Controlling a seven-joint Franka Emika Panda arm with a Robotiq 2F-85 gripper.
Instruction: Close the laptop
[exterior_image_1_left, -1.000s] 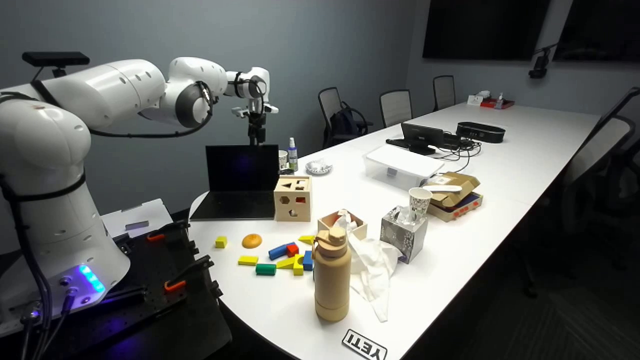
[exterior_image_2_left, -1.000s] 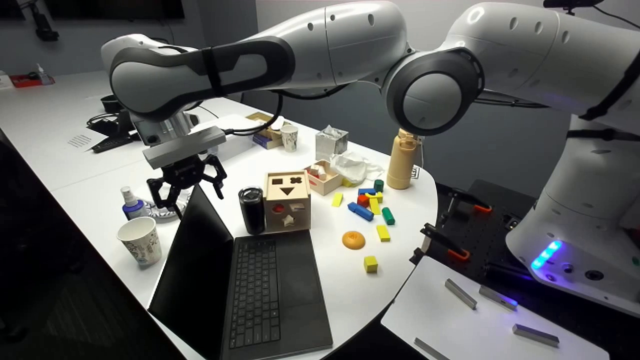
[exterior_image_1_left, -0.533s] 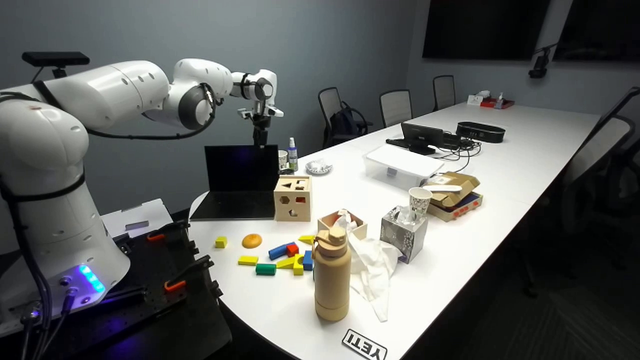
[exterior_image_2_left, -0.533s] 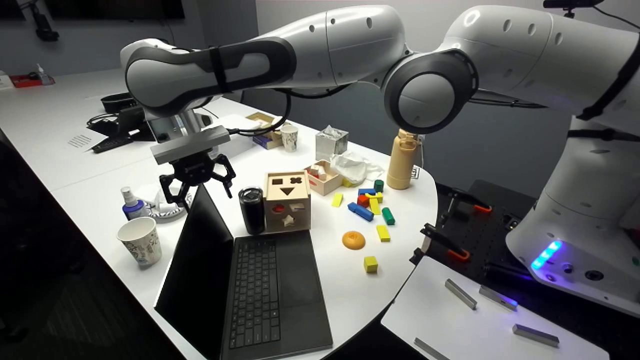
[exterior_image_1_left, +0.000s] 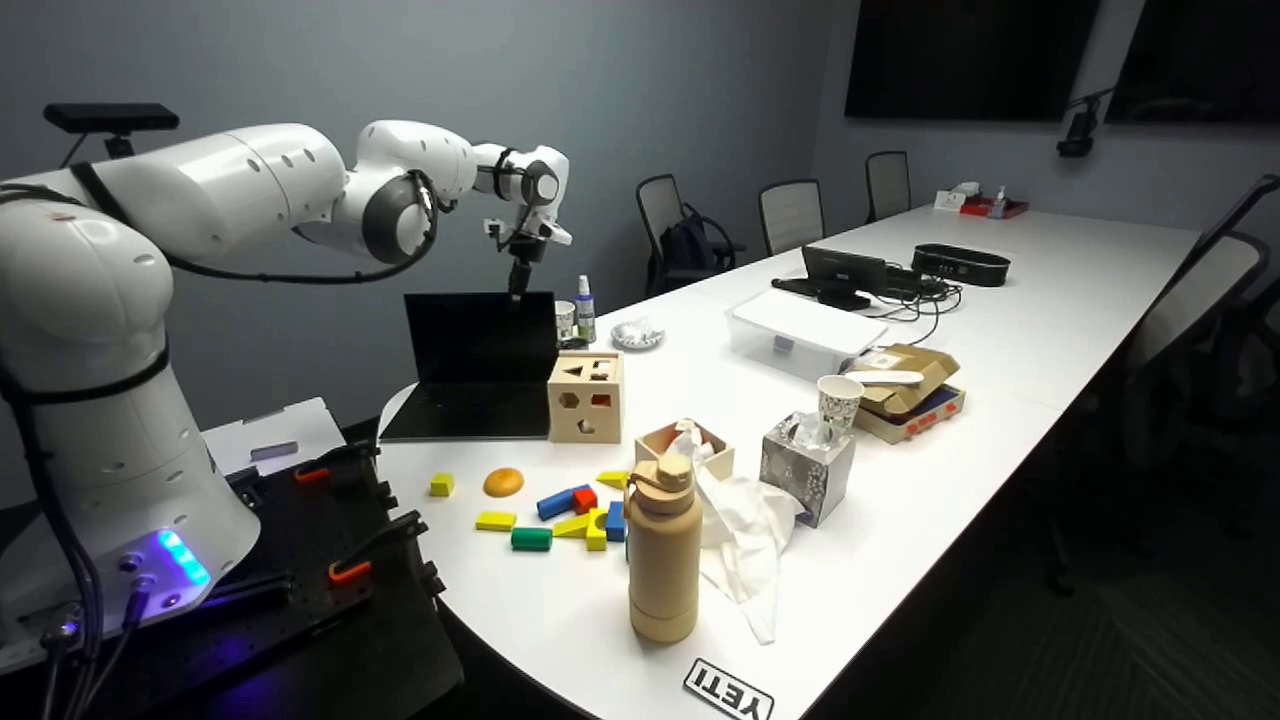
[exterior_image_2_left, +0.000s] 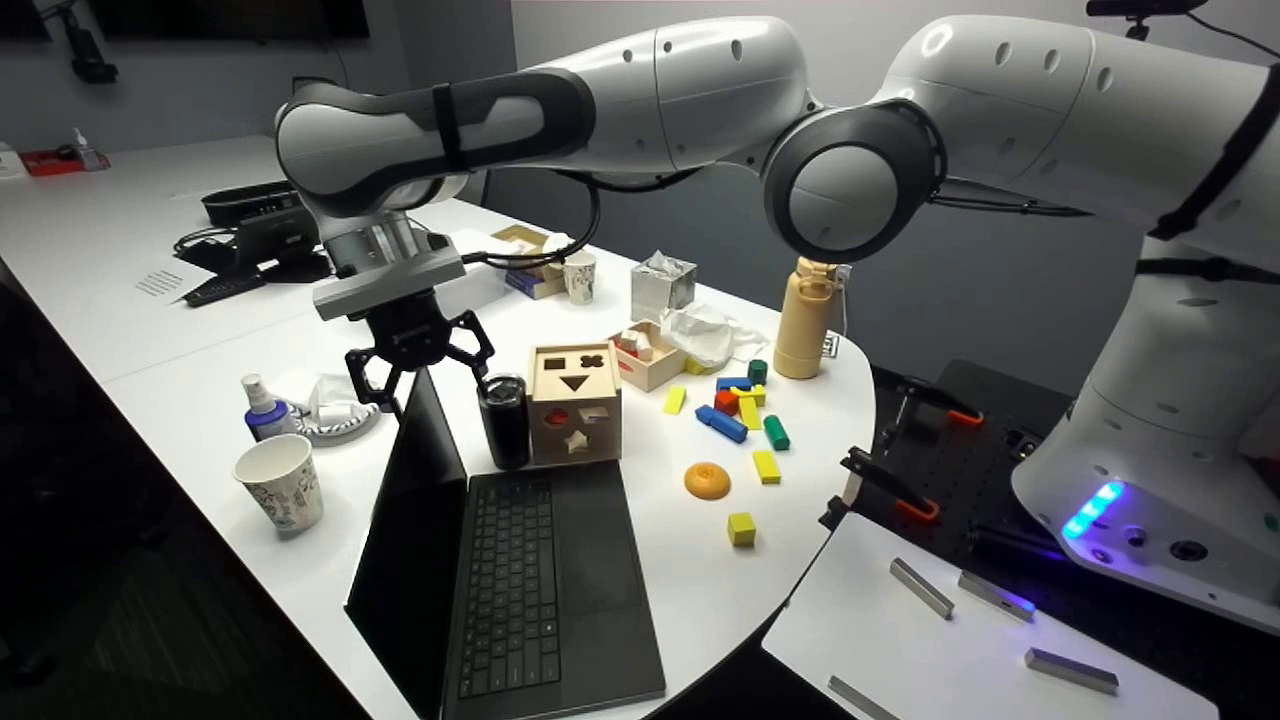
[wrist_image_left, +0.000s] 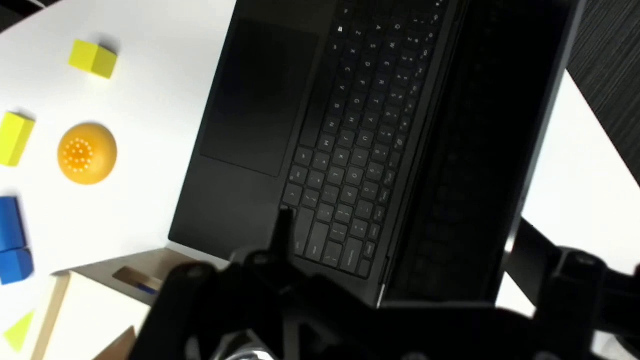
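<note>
The laptop (exterior_image_2_left: 500, 560) sits on the worktop (exterior_image_2_left: 705, 600), unfolded, keyboard (exterior_image_2_left: 512, 590) exposed. Change over the last second: the lid (exterior_image_2_left: 415, 555) has tipped a little toward the keyboard, and the gripper (exterior_image_2_left: 440, 400) has shifted the same way. The base hasn't moved.

Jaws are spread wide, nothing gripped. They straddle the lid's top edge near the end by the black cup (exterior_image_2_left: 507, 430): one side behind the lid, the other on the keyboard side; wrist view agrees. Contact at the back isn't clear, but the matching shift suggests a push from behind, so closing has likely begun.

Progress: early, lid still standing well up. Next probably needs more push over the keyboard, then a downward press.

Watch out: the inner side of the jaws is near the cup's top, with the wooden box (exterior_image_2_left: 575, 410) just beyond; following the lid down could clip either. Pushing near one end might also twist the laptop.
</note>
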